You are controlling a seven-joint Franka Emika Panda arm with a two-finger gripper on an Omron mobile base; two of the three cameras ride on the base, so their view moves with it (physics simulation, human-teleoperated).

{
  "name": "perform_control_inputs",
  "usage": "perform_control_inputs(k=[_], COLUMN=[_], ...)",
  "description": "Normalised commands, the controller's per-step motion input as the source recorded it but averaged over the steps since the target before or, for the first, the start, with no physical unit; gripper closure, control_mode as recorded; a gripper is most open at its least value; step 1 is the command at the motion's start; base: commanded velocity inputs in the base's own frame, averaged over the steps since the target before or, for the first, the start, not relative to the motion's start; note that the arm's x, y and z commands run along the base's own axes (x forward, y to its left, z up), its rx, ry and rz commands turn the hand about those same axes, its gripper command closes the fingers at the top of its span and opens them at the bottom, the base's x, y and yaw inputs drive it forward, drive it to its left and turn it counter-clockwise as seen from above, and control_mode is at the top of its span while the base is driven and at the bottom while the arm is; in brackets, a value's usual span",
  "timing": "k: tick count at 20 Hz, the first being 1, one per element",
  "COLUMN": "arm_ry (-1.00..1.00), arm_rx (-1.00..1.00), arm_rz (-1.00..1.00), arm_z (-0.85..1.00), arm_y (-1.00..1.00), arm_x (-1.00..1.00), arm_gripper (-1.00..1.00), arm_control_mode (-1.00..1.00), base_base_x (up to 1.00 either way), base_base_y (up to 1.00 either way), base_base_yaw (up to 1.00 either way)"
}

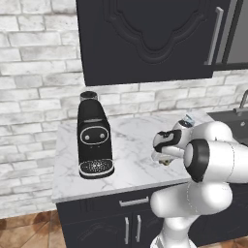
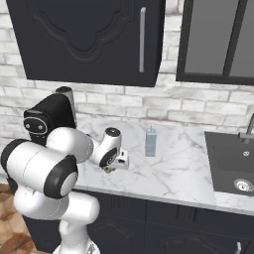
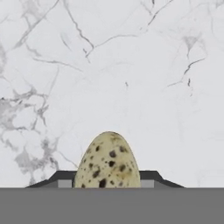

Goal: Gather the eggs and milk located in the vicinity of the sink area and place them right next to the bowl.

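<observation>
Hand view: egg (image 3: 108,161) between gripper (image 3: 107,180) fingertips.

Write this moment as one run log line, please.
pincer: shut on egg | egg: speckled, over marble counter | milk: upright on counter, left of sink

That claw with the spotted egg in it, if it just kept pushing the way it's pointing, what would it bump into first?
The gripper points down at the marble counter, shut on the speckled egg. Nothing else lies in that line, so the egg would probably meet bare counter first; how far off is unclear.
</observation>
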Motion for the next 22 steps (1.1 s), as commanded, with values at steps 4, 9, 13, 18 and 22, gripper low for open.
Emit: perform_control_inputs(k=[4, 9, 13, 18, 22], arm_ry=[-0.09, -0.26, -0.32, -0.31, -0.29], arm_rx=[0.00, 0.00, 0.01, 0.00, 0.00], arm_rz=[0.09, 0.10, 0.13, 0.16, 0.15], arm_z=[0.16, 0.57, 0.78, 0.83, 0.65], arm_y=[0.00, 0.00, -0.03, 0.00, -0.04], arm_x=[-0.24, -0.35, -0.25, -0.23, -0.28], arm_gripper=[1.00, 1.00, 1.00, 1.00, 1.00], arm_control_mode=[-1.00, -1.00, -1.00, -1.00, -1.00], base_base_x=[0.00, 0.00, 0.00, 0.00, 0.00], base_base_y=[0.00, 0.00, 0.00, 0.00, 0.00], base_base_yaw=[0.00, 0.00, 0.00, 0.00, 0.00])
